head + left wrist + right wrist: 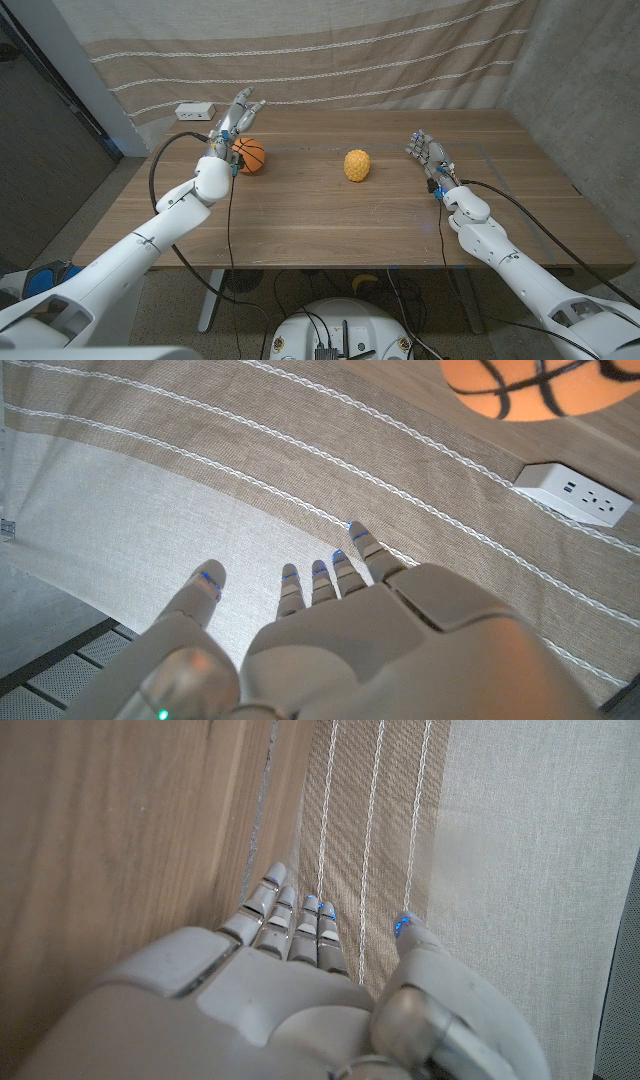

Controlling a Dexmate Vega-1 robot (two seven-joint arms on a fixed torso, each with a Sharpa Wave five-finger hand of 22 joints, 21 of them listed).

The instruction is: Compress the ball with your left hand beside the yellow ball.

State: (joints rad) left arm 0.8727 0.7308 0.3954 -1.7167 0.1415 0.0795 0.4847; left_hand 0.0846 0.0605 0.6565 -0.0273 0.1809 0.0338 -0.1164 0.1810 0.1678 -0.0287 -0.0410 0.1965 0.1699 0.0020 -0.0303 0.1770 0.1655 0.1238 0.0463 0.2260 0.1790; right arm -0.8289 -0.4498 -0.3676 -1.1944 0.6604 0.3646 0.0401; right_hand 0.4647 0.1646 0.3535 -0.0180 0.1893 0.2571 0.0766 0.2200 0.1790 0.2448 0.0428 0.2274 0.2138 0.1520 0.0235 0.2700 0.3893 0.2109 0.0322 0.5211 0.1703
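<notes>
An orange ball with black basketball lines (251, 155) sits on the wooden table (330, 220) toward its far left. A bumpy yellow ball (357, 165) lies near the table's middle, to the right of the orange one. My left hand (232, 126) is raised just above and behind the orange ball, fingers spread, holding nothing. In the left wrist view that hand (330, 640) is open, with the orange ball (540, 388) at the picture's edge. My right hand (428, 156) stands at the right side of the table, open and apart from both balls; the right wrist view shows its fingers (300, 925) extended.
A white power strip (194, 111) lies on the far left edge of the table, also seen in the left wrist view (578, 493). A striped beige curtain (330, 50) hangs behind the table. Black cables run along both arms.
</notes>
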